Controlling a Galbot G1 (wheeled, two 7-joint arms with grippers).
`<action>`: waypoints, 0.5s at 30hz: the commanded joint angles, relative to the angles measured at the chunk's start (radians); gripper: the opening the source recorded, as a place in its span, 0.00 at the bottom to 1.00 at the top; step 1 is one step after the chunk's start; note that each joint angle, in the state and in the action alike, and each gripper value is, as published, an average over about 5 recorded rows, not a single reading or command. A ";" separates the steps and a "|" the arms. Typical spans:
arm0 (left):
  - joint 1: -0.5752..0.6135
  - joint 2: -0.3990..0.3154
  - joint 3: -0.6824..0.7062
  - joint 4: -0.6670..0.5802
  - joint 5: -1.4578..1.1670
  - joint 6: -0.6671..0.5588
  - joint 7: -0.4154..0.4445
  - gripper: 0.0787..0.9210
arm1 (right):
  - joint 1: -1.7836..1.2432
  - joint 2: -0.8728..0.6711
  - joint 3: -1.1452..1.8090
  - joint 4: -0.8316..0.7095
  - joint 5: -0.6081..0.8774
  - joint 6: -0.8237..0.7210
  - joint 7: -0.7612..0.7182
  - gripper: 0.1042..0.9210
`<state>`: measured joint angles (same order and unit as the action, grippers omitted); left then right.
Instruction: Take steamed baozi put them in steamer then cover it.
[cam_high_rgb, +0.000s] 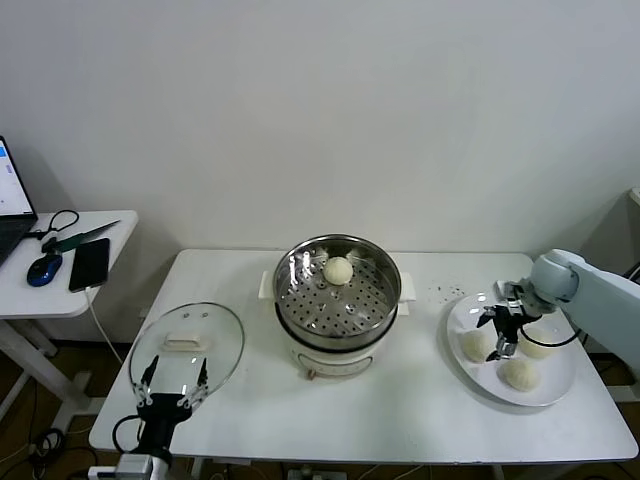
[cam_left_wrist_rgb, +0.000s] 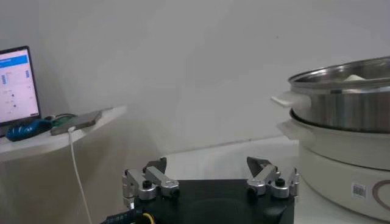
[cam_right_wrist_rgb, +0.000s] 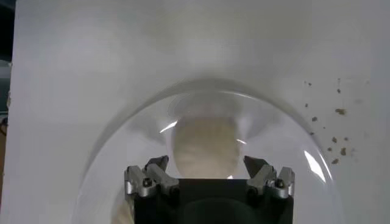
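The steamer (cam_high_rgb: 290, 268) stands mid-table with one steamed baozi (cam_high_rgb: 338, 270) on its perforated floor. Three more baozi (cam_high_rgb: 519, 374) lie on the white plate (cam_high_rgb: 455, 330) at the right. My right gripper (cam_high_rgb: 503, 335) hangs low over the plate, open. In the right wrist view one baozi (cam_right_wrist_rgb: 203, 146) lies just ahead, in line with the gap of the gripper (cam_right_wrist_rgb: 207, 165), untouched. My left gripper (cam_high_rgb: 174, 385) is open and empty at the front left, over the edge of the glass lid (cam_high_rgb: 188, 345). The left wrist view shows the left gripper (cam_left_wrist_rgb: 210, 167) beside the steamer (cam_left_wrist_rgb: 347, 91).
A side table (cam_high_rgb: 100, 285) at the far left holds a laptop (cam_left_wrist_rgb: 15, 85), a blue mouse (cam_high_rgb: 43, 268) and a phone (cam_high_rgb: 88, 264). Dark crumbs (cam_right_wrist_rgb: 335, 112) lie on the table behind the plate. Bare table lies in front of the steamer.
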<state>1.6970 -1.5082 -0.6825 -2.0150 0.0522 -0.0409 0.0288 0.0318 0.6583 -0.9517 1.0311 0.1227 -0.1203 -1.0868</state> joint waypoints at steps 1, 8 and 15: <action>0.001 0.000 0.000 0.001 0.001 -0.001 0.000 0.88 | -0.049 0.036 0.040 -0.046 -0.022 -0.001 -0.005 0.88; 0.004 0.001 0.001 0.000 0.001 -0.002 0.000 0.88 | -0.043 0.055 0.045 -0.065 -0.033 0.011 -0.009 0.86; 0.008 0.001 0.001 -0.001 0.001 -0.004 0.000 0.88 | -0.037 0.057 0.048 -0.073 -0.034 0.014 -0.017 0.75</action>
<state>1.7047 -1.5081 -0.6818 -2.0154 0.0527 -0.0447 0.0285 0.0079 0.7001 -0.9111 0.9735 0.0978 -0.1058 -1.1035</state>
